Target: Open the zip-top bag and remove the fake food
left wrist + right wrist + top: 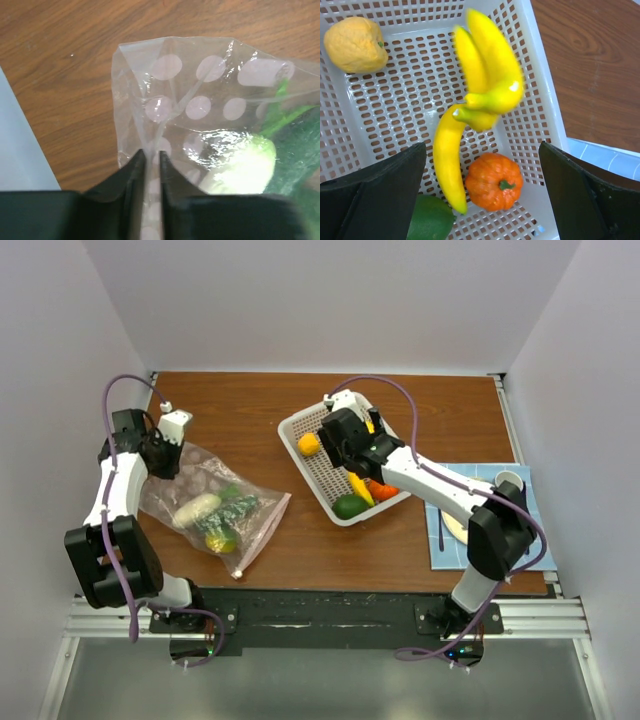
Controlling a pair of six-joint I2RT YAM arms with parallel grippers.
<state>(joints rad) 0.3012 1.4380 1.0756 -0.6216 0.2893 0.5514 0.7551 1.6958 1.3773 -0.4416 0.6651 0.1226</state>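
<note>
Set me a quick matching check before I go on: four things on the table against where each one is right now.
Things:
1. small pumpkin
2. white vegetable
3. plate
4. right gripper

Places:
A. on the blue mat
B. above the white basket, jaws open
C. inside the clear bag
D. lying in the white basket

Pairs: 1-D, 2-C, 3-A, 4-B

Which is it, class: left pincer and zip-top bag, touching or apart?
Touching. The left wrist view shows the left pincer pinching the edge of the zip-top bag.
</note>
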